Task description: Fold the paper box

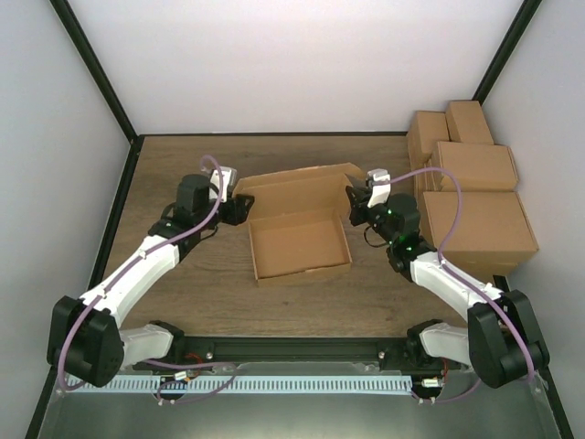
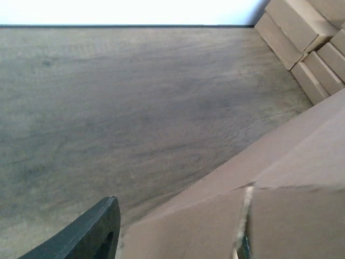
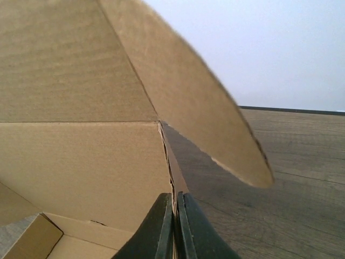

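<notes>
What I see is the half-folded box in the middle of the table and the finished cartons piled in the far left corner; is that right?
Not quite: the finished cartons are piled in the far right corner, as the top external view shows. The paper box is indeed in the middle.

The wooden table [image 1: 183,293] carries the paper box [image 1: 302,245] near its middle, its shallow tray open upward and a panel raised at the far side, and closed brown cartons [image 1: 471,197] stacked in the far right corner.
</notes>
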{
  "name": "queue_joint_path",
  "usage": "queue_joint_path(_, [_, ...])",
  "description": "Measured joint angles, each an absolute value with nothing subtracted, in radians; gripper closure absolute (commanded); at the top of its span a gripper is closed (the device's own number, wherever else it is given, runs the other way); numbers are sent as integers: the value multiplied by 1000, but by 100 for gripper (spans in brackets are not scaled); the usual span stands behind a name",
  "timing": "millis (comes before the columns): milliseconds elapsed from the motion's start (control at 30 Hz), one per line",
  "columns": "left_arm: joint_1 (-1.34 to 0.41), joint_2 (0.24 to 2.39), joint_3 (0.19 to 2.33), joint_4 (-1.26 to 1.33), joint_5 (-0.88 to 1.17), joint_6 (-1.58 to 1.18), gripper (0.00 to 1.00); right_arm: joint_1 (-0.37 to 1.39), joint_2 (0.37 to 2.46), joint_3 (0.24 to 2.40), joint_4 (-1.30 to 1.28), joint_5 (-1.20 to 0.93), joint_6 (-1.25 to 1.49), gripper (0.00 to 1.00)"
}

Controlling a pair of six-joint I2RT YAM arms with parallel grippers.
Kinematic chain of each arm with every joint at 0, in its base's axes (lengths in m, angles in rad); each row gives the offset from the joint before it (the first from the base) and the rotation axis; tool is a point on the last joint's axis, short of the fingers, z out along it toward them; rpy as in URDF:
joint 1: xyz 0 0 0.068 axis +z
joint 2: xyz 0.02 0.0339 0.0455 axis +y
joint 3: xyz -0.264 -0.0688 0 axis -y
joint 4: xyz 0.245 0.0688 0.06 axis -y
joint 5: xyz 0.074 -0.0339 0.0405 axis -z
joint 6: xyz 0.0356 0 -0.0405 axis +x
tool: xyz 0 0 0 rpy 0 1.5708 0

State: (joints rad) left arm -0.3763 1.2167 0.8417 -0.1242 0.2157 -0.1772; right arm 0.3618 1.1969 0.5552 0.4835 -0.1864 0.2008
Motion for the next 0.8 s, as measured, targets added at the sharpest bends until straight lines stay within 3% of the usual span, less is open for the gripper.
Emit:
queue_joint_path(67, [-376,1217,841,-153,210,-200,32,362,1197,558,478,-185,203,96])
queue_joint_path(333, [-377,1113,784,-220,180,-323,24,363,1197,562,467,-178,204,95])
queue_joint_path(467, [-379,1039,759,-257,155,-363,1,363,1201,580,442,-175,210,95])
queue_joint_path(800, [-379,870,669,-332,44,-524,0,364,1201,594,414,-171,225,94])
